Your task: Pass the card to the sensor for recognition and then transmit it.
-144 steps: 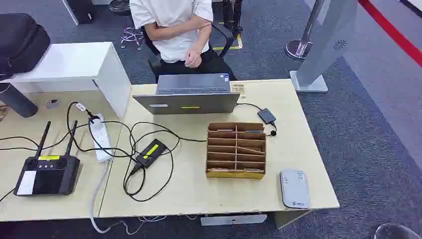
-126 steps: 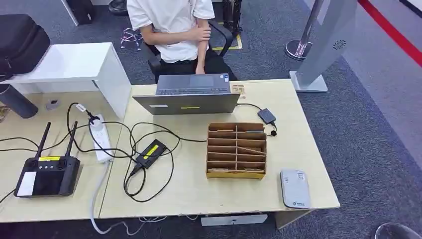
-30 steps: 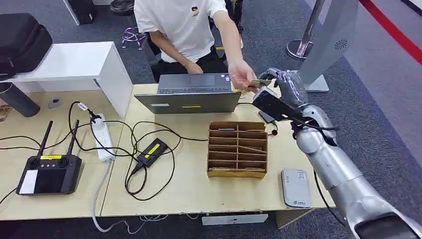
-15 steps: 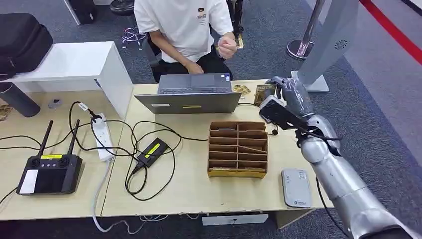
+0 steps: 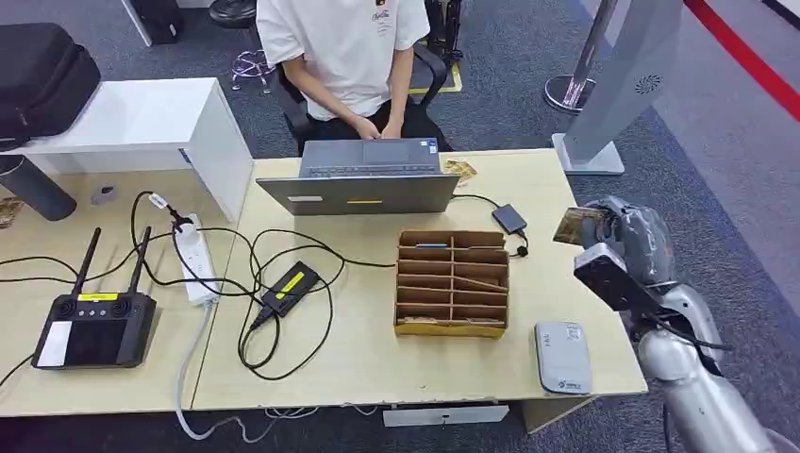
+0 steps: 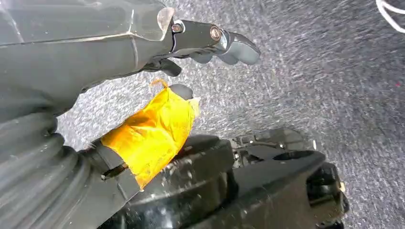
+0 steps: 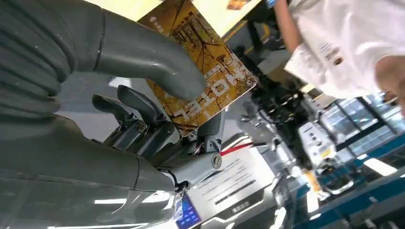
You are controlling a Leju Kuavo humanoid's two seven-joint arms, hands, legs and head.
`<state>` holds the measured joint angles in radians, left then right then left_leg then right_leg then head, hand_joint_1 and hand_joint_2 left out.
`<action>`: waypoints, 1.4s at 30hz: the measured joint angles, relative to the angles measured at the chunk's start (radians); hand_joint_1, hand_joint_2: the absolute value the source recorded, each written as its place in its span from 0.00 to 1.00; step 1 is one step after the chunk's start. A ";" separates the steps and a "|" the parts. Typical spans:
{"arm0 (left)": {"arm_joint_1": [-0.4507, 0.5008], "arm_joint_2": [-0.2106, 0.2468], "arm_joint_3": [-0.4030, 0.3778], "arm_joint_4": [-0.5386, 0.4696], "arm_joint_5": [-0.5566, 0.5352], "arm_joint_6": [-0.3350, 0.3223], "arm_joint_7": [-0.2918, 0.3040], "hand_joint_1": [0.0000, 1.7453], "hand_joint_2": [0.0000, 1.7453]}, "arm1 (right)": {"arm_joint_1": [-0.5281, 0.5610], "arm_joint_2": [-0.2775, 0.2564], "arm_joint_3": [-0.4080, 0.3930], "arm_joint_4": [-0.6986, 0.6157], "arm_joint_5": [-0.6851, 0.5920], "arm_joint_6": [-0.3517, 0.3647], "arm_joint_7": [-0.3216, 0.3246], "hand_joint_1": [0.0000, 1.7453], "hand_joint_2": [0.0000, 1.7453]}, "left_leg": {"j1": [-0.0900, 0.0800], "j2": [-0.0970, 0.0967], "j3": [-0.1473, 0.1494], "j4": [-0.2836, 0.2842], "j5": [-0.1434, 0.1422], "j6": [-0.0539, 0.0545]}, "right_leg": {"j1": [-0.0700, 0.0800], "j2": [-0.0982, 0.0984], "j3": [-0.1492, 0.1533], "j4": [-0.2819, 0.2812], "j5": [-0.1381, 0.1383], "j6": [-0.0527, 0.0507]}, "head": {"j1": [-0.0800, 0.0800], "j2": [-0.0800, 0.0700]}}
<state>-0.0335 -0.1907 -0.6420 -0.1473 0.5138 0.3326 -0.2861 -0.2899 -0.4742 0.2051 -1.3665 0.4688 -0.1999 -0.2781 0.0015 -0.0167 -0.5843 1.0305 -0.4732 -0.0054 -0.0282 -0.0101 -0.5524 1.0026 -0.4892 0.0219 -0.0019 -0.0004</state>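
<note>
Now pinching the card (image 5: 576, 226) between thumb and fingers of the right hand (image 5: 630, 243), already withdrawing from the person (image 5: 341, 52), probably heading toward the sensor (image 5: 562, 357).

We see a light wooden table (image 5: 377, 363) carrying an open grey laptop (image 5: 363, 184) at its far edge. Near the middle sits a cardboard slotted organizer (image 5: 451, 283), and just beside its near right corner lies a grey-white card sensor (image 5: 562, 357). A small dark box (image 5: 509, 219) lies right of the laptop, wired to it. Left of the organizer lie a black adapter with a yellow label (image 5: 287, 288), looped black cables (image 5: 255, 349), and a white power strip (image 5: 193, 262). A black controller with two antennas (image 5: 92, 326) rests on the adjoining left table (image 5: 28, 392), where a dark cylinder (image 5: 33, 189) stands at the far edge.
</note>
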 joint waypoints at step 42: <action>-0.011 -0.007 0.011 0.000 0.096 -0.202 0.067 0.00 1.00 | 0.229 0.141 0.044 0.135 0.211 -0.021 -0.037 1.00 1.00 | 0.001 0.003 -0.001 0.000 0.000 0.000 | 0.003 0.002 -0.001 0.000 0.000 0.000 | 0.000 0.000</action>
<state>-0.0449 -0.1980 -0.6310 -0.1476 0.6096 0.1305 -0.2190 -0.0606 -0.3334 0.2491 -1.2318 0.6794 -0.2205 -0.3151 0.0027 -0.0133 -0.5848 1.0305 -0.4733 -0.0054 -0.0257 -0.0079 -0.5532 1.0029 -0.4895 0.0219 -0.0023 -0.0004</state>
